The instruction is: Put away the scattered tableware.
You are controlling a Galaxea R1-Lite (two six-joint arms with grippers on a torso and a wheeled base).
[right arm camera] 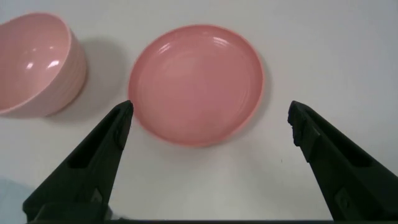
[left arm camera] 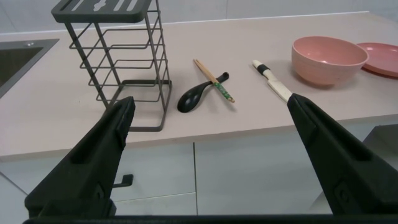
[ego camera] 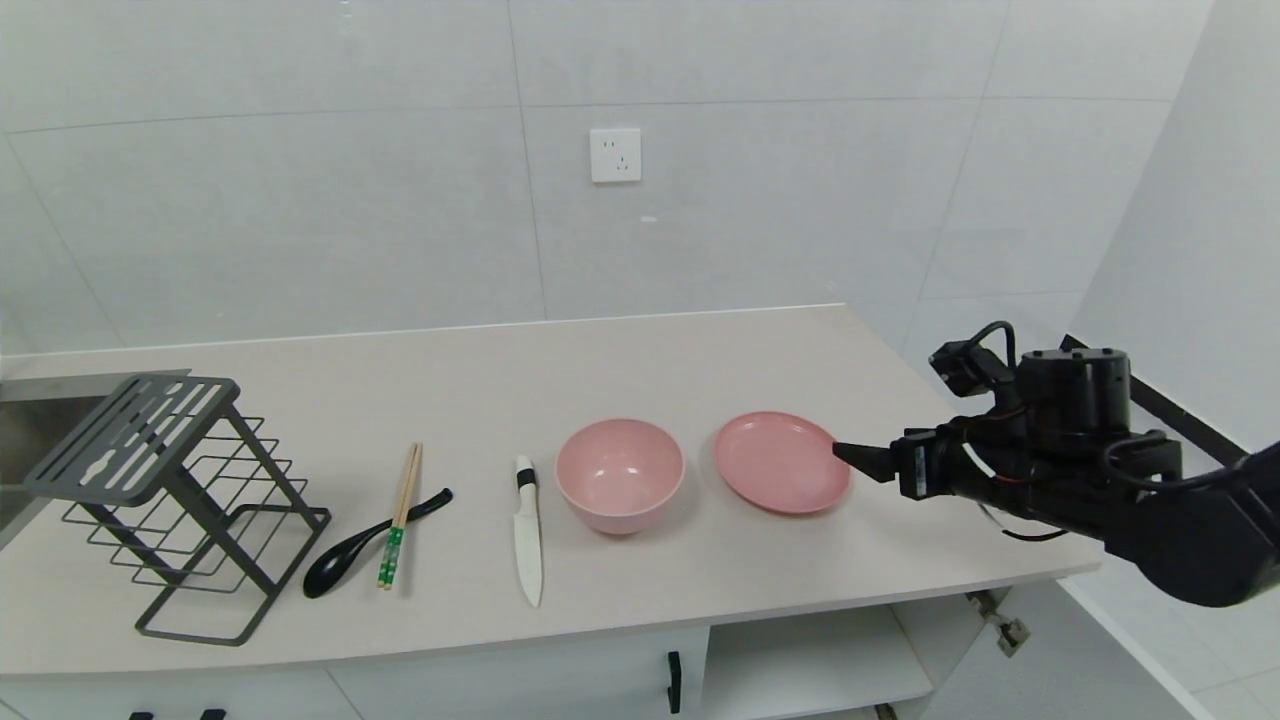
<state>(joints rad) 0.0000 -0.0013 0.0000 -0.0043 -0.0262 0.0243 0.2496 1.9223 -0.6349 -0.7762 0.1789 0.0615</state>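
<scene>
A: Tableware all lies loose on the counter (ego camera: 700,350); nothing sits in the rack (ego camera: 170,480) near the left edge; I judge the task barely begun.

B: How many pieces?

A: One spoon (ego camera: 365,548) just beside the rack, with one pair of chopsticks (ego camera: 400,515) lying across its handle; one knife (ego camera: 528,535) mid-counter, near the front edge; one bowl (ego camera: 620,475); one plate (ego camera: 780,462) toward the right edge; all of it left to stow.

B: And the claws?

A: The right gripper (ego camera: 860,460) hangs at the plate's rim, fingers apart, holding nothing; the plate probably goes first; the left gripper (left arm camera: 209,102) hangs off the front edge, fingers apart too, empty.
</scene>
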